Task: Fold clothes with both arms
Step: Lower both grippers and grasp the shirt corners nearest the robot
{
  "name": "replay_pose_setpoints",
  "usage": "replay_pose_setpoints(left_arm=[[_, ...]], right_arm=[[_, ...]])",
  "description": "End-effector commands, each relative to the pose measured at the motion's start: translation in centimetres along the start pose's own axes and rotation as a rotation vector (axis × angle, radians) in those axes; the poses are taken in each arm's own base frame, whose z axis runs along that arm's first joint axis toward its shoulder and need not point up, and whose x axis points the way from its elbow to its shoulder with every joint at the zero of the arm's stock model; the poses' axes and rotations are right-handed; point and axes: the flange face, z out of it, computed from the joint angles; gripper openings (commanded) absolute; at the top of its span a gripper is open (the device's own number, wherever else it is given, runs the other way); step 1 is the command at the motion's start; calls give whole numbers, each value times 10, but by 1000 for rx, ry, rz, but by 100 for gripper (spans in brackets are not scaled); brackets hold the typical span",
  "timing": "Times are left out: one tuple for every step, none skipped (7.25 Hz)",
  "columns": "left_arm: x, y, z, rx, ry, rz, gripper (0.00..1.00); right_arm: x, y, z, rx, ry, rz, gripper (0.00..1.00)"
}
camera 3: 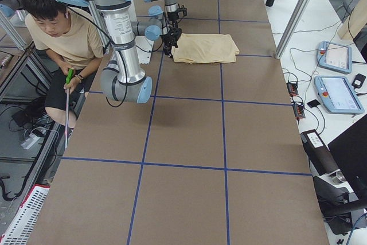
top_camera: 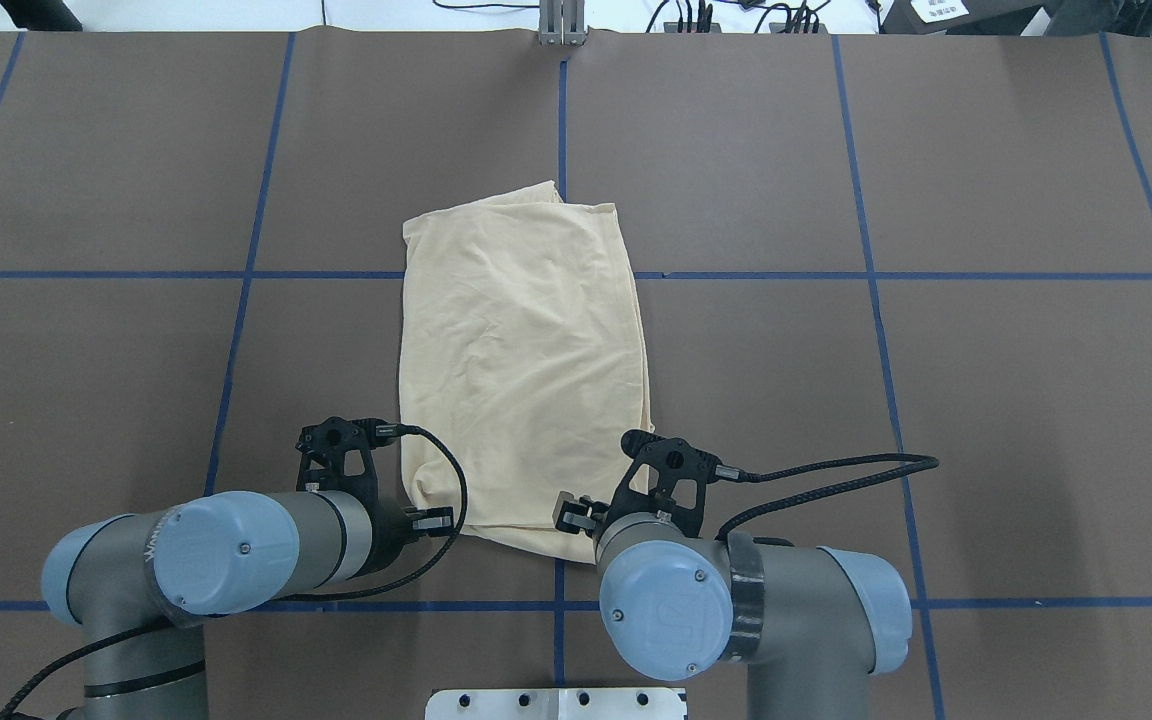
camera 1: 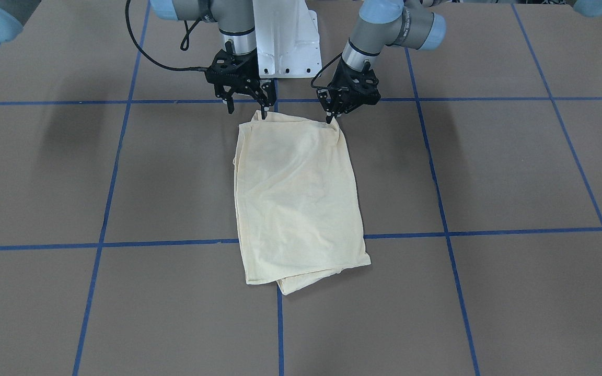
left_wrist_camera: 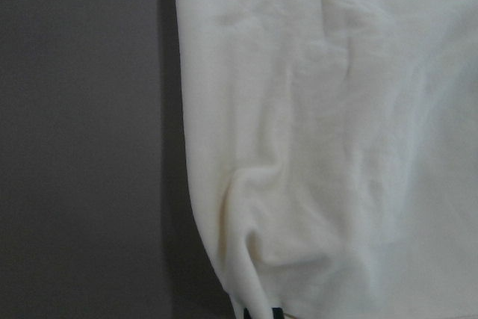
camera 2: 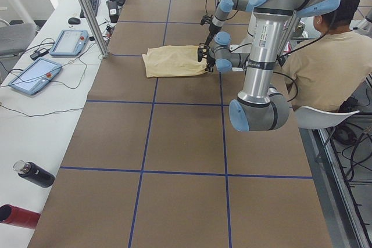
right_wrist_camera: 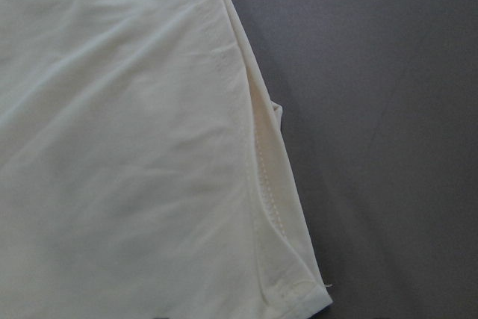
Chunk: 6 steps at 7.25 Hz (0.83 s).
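Brown matte tabletop (camera 1: 489, 167), blue tape grid. Front view, left to right: black right gripper (camera 1: 247, 110), jaws spread over one near corner. Pale cream-yellow thin-cloth shirt (camera 1: 296, 193), folded to a long rectangle, wrinkled, flat at table centre. Black left gripper (camera 1: 330, 116) pinches the other corner. Judged light, limp, sag-prone; lift by both corners.

A pale cream-yellow T-shirt (camera 1: 298, 198) is lying folded into a long, wrinkled rectangle at the middle of the brown table (camera 1: 489, 172), plain side up, 1 short edge facing the robot. The grey left arm (camera 1: 384, 31) and right arm (camera 1: 235, 23), both capped in light blue, are reaching down to that edge's 2 corners. The left gripper (camera 1: 329, 118) is pinching its corner, the cloth puckering there; the right gripper (camera 1: 247, 112) is standing spread, 1 fingertip (camera 1: 264, 115) at the other corner.
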Motion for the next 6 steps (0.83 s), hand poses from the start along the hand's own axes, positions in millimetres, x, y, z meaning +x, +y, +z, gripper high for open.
replay_pose_setpoints(left_arm=[[2, -1, -1, 6, 3, 0, 0], [0, -1, 0, 5, 0, 0, 0], [0, -1, 0, 5, 0, 0, 0], [-1, -1, 0, 7, -1, 0, 0], [0, -1, 0, 7, 0, 0, 0], [0, -1, 0, 7, 0, 0, 0]], right_arm=[[-11, 5, 4, -17, 9, -8, 87], [-11, 4, 3, -49, 23, -19, 87], [-10, 1, 5, -52, 28, -24, 85], [-12, -4, 4, -47, 25, -17, 81], [-11, -4, 6, -45, 27, -10, 81], [-19, -1, 12, -44, 32, -5, 80]])
